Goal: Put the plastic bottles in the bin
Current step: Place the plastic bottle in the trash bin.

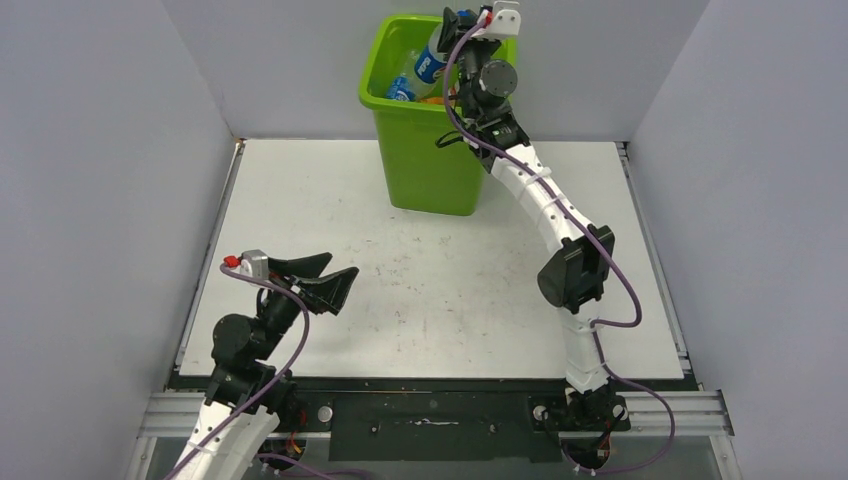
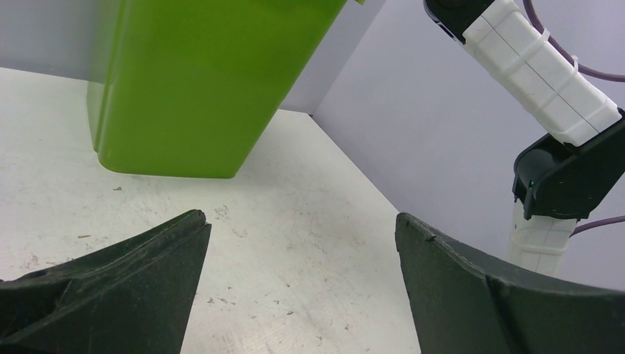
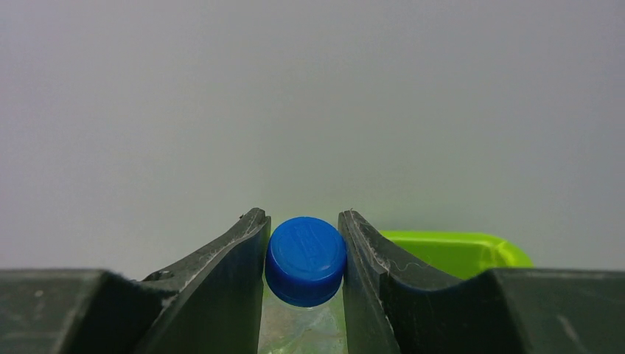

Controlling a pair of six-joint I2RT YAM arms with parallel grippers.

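Right gripper (image 3: 303,230) clamped on blue-capped bottle (image 3: 306,259), held above green bin (image 3: 457,249)

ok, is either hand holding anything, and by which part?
Right hand grips a plastic bottle by its blue cap, pinched from both sides, over the bin. Left hand is open and empty.

Lime-green bin (image 1: 425,170) upright, bottles (image 1: 400,88) inside; blue-capped bottle (image 1: 430,62) hangs over its opening, pinched by right hand (image 3: 303,221)

The tall lime-green plastic bin (image 1: 425,160) stands far-centre on the white table (image 1: 450,290); above it my right pincer (image 3: 303,230) grips a blue-capped clear plastic bottle (image 3: 306,262).
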